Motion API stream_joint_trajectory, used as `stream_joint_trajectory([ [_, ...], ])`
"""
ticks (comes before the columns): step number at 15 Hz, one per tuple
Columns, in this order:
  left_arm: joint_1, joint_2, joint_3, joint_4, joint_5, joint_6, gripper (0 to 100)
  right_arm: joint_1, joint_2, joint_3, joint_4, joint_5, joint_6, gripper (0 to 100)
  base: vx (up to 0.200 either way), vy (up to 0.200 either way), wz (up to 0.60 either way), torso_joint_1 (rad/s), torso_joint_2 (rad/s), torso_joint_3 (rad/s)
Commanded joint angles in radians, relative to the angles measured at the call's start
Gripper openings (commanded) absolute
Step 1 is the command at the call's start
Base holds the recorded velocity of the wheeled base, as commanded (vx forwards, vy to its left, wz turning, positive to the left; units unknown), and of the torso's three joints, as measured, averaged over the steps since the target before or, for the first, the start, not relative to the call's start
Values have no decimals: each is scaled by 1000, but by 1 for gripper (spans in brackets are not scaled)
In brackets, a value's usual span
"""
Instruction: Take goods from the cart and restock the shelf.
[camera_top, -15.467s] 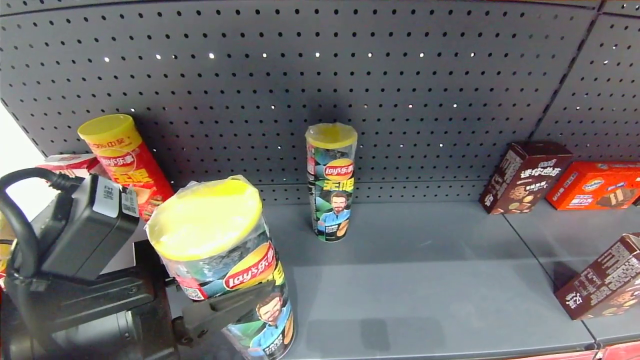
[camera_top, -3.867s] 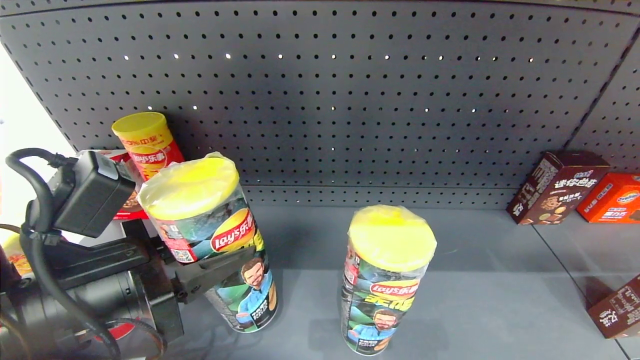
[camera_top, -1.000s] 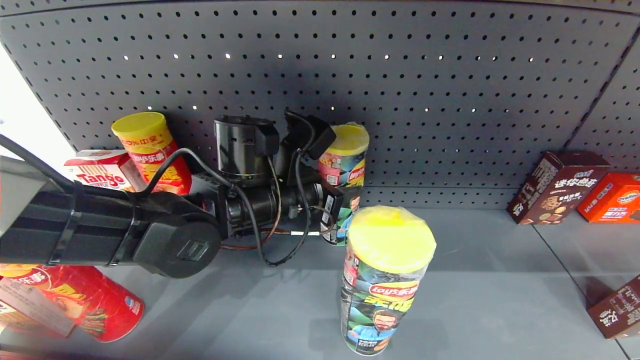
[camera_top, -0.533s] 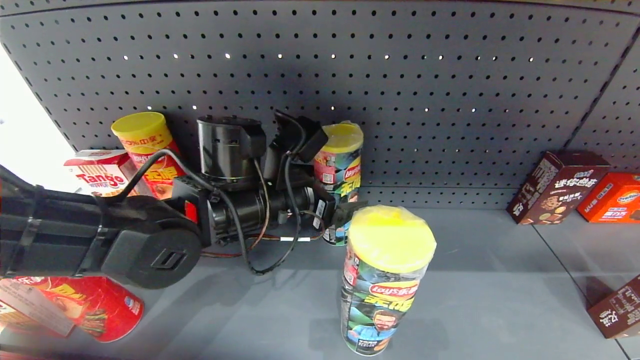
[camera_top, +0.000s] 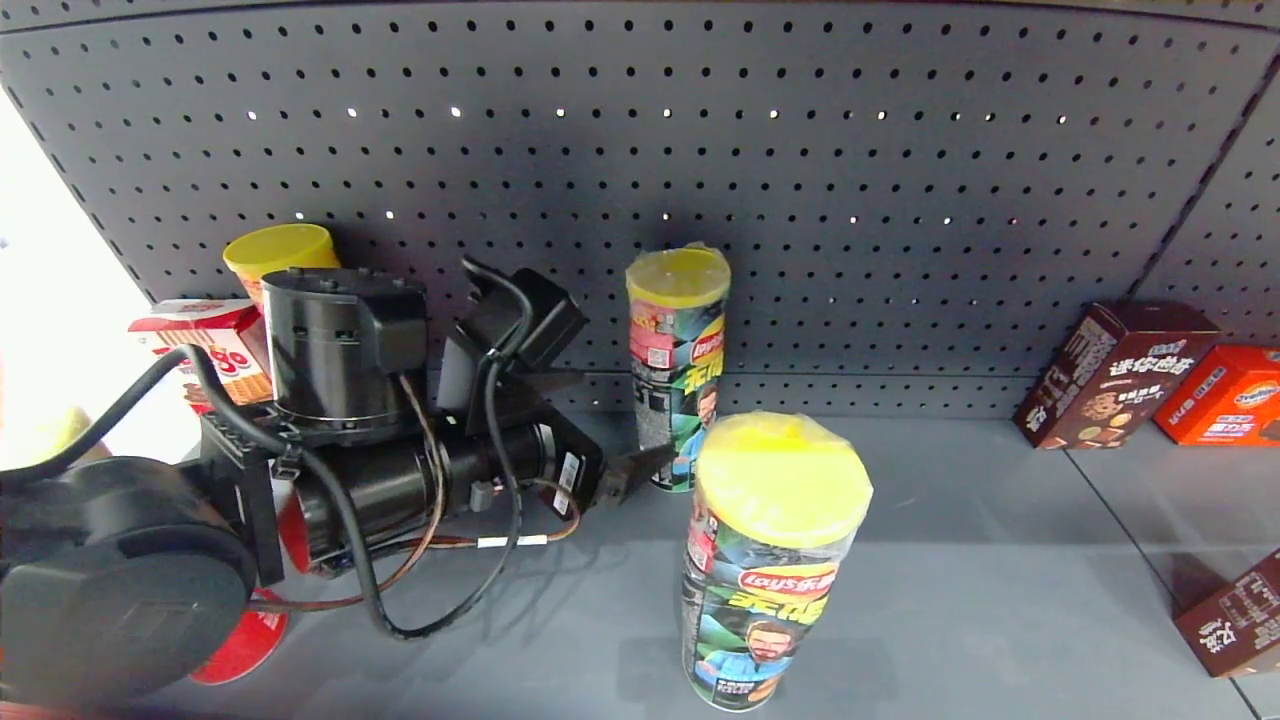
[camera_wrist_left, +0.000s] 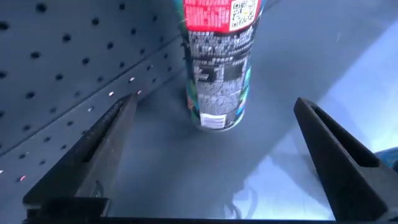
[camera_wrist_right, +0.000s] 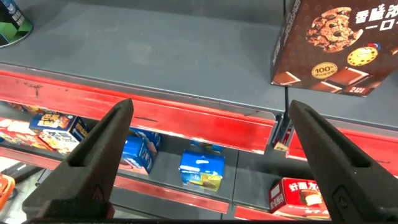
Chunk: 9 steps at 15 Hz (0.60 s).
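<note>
Two yellow-lidded chip cans stand upright on the grey shelf (camera_top: 950, 560). One can (camera_top: 678, 370) is at the back by the pegboard, the other can (camera_top: 770, 560) is nearer the front. My left gripper (camera_top: 622, 418) is open just left of the back can and holds nothing. In the left wrist view the back can (camera_wrist_left: 217, 81) stands a short way beyond the open left gripper (camera_wrist_left: 214, 106). My right gripper (camera_wrist_right: 211, 107) is open and empty, off the shelf's red front edge (camera_wrist_right: 186, 115).
A red chip can (camera_top: 270, 250) and a wafer box (camera_top: 215, 335) sit behind my left arm, and another red can (camera_top: 240, 650) lies at the front left. Brown boxes (camera_top: 1110, 375) (camera_top: 1230, 615) and an orange box (camera_top: 1220, 395) stand right. A brown cookie box (camera_wrist_right: 336, 43) sits near my right gripper.
My left gripper has opened, let go of the back can and drawn back to the left. The can stays upright by the pegboard. The front can has not moved.
</note>
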Motion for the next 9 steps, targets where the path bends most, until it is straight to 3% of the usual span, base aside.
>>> stream_joint_trajectory([
  [1, 3, -17, 4, 0, 22, 0, 100, 1, 2, 0, 0, 1, -1, 100, 0, 0, 0, 0, 0, 0],
  [9, -26, 114, -122, 3, 99, 2, 100, 1, 2, 0, 0, 1, -1, 100, 0, 0, 0, 0, 0, 0],
])
